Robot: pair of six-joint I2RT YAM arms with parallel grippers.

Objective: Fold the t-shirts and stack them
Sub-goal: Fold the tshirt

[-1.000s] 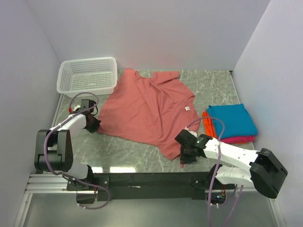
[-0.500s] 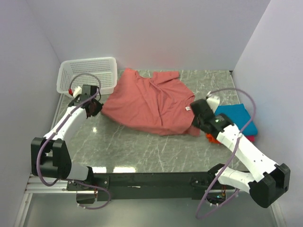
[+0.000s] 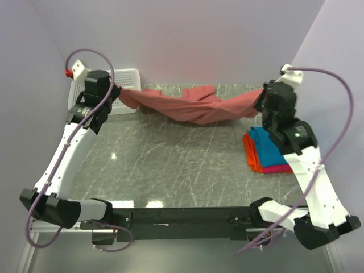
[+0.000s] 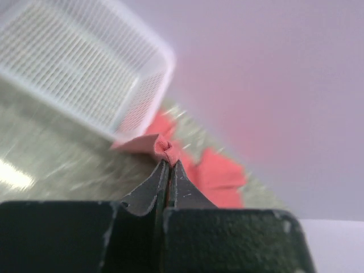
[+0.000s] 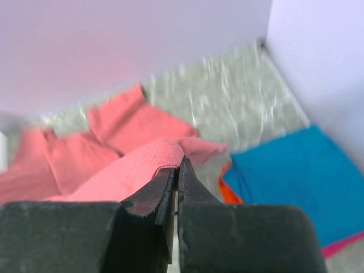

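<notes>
The salmon-red t-shirt [image 3: 193, 107] hangs stretched between my two raised grippers near the back of the table, its middle sagging onto the surface. My left gripper [image 3: 116, 92] is shut on one corner of it [image 4: 162, 145], in front of the basket. My right gripper [image 3: 263, 101] is shut on the opposite edge [image 5: 153, 159]. A folded stack sits at the right: teal-blue tee [image 3: 272, 147] on top, orange tee [image 3: 250, 156] and magenta-pink tee [image 3: 280, 169] beneath. The teal one also shows in the right wrist view [image 5: 296, 176].
A white mesh basket [image 3: 124, 81] stands at the back left corner, partly behind my left arm; it also shows in the left wrist view [image 4: 74, 74]. Walls close in on the left, back and right. The marble tabletop [image 3: 170, 165] lies below the shirt.
Both grippers have risen and moved back and apart, lifting the salmon-red shirt off the table and stretching it between them. The folded stack has not moved.
</notes>
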